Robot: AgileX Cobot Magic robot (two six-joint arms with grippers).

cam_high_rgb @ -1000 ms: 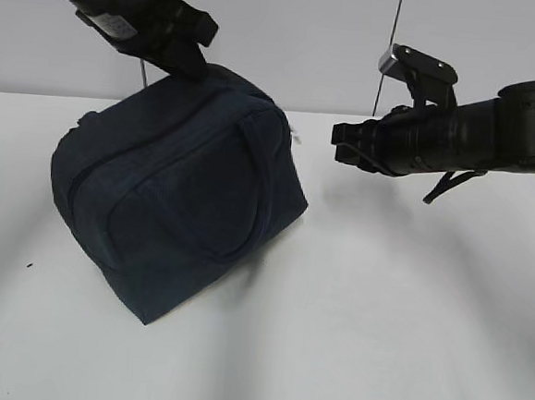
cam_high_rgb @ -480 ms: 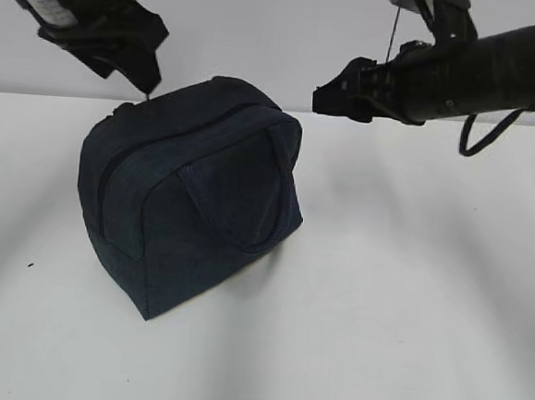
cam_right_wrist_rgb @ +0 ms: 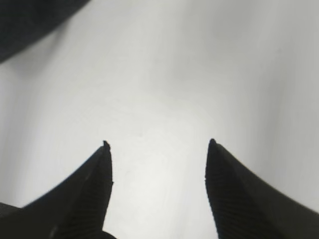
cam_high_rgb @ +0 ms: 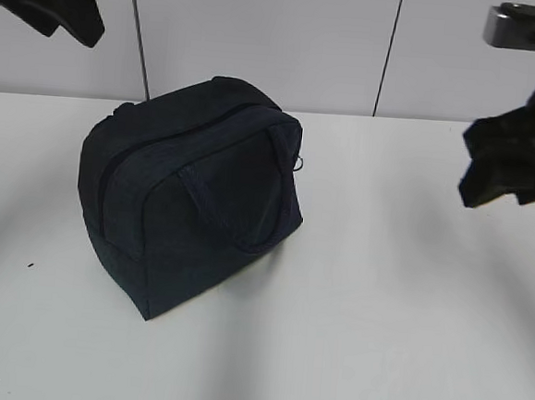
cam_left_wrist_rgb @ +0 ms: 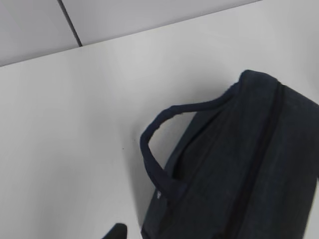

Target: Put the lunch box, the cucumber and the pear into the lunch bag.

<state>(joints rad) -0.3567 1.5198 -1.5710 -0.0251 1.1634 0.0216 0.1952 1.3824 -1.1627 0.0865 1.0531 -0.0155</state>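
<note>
The dark navy lunch bag [cam_high_rgb: 193,203] stands on the white table, left of centre, with its zipper shut and the silver ring pull [cam_high_rgb: 299,163] at its right end. It also fills the lower right of the left wrist view [cam_left_wrist_rgb: 234,169], one strap handle [cam_left_wrist_rgb: 149,149] looping out. My left gripper [cam_high_rgb: 73,18] is high at the top left, clear of the bag; both dark fingertips show. My right gripper [cam_right_wrist_rgb: 158,144] is open and empty over bare table, far right of the bag [cam_high_rgb: 482,184]. The lunch box, cucumber and pear are out of view.
The white table [cam_high_rgb: 379,311] extends around the bag, with a grey panelled wall [cam_high_rgb: 262,33] behind. A corner of the bag shows at the top left of the right wrist view [cam_right_wrist_rgb: 30,20]. A few small dark specks [cam_high_rgb: 30,265] lie on the table at the left.
Both arms have pulled away from the bag, the left up and to the left, the right out to the right. The bag went from tilted to standing flat.
</note>
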